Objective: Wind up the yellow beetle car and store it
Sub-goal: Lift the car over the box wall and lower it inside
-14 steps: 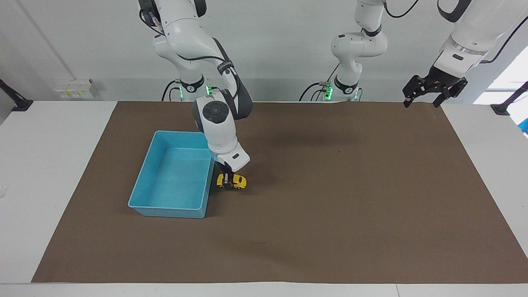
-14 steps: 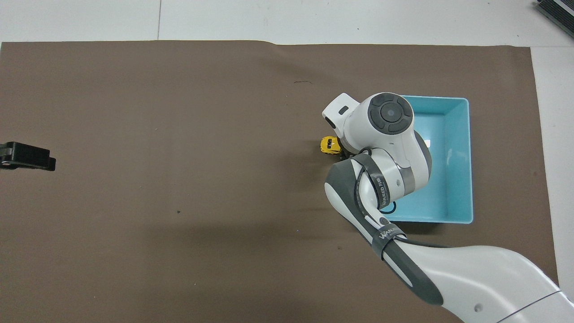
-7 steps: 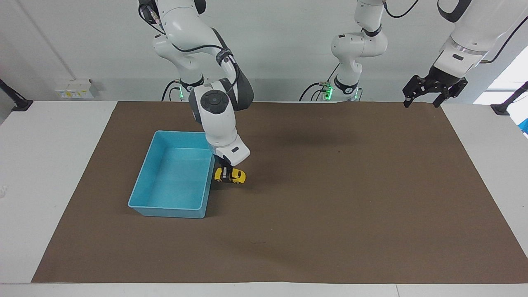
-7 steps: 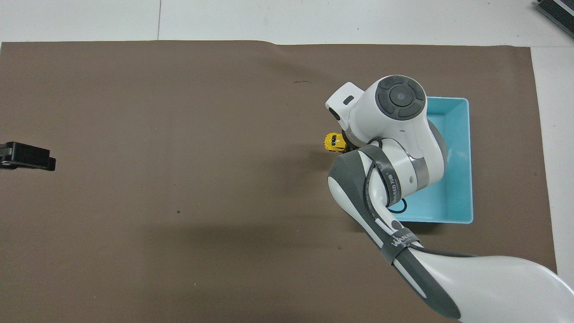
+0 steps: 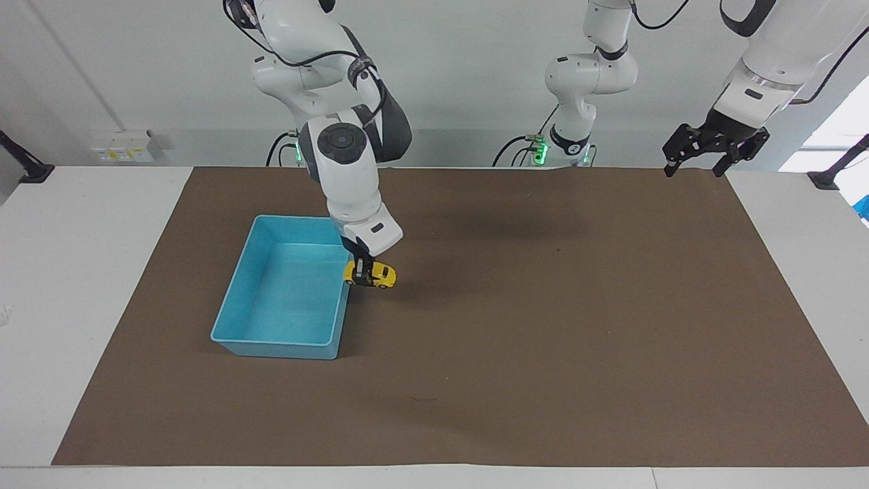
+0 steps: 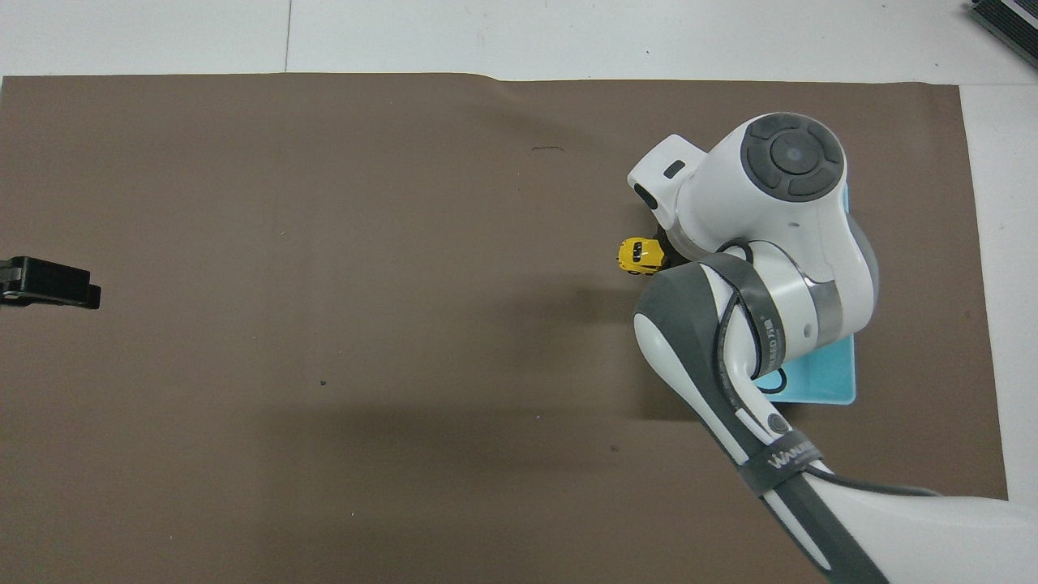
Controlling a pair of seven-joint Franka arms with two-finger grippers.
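My right gripper [image 5: 364, 269] is shut on the yellow beetle car [image 5: 371, 274] and holds it in the air, just above the rim of the blue tray [image 5: 234, 288] on the side toward the table's middle. In the overhead view only part of the car [image 6: 640, 255] shows beside the right wrist, which covers the fingers and most of the tray [image 6: 821, 386]. My left gripper [image 5: 694, 170] waits, open and empty, raised over the mat's corner at the left arm's end; its tip also shows in the overhead view [image 6: 50, 282].
A brown mat [image 5: 543, 326] covers most of the white table. The blue tray holds nothing that I can see. A wall socket box [image 5: 122, 145] sits at the table's edge near the right arm's end.
The right gripper has lifted the car off the mat and carried it up and toward the tray's rim. The left arm has not moved.
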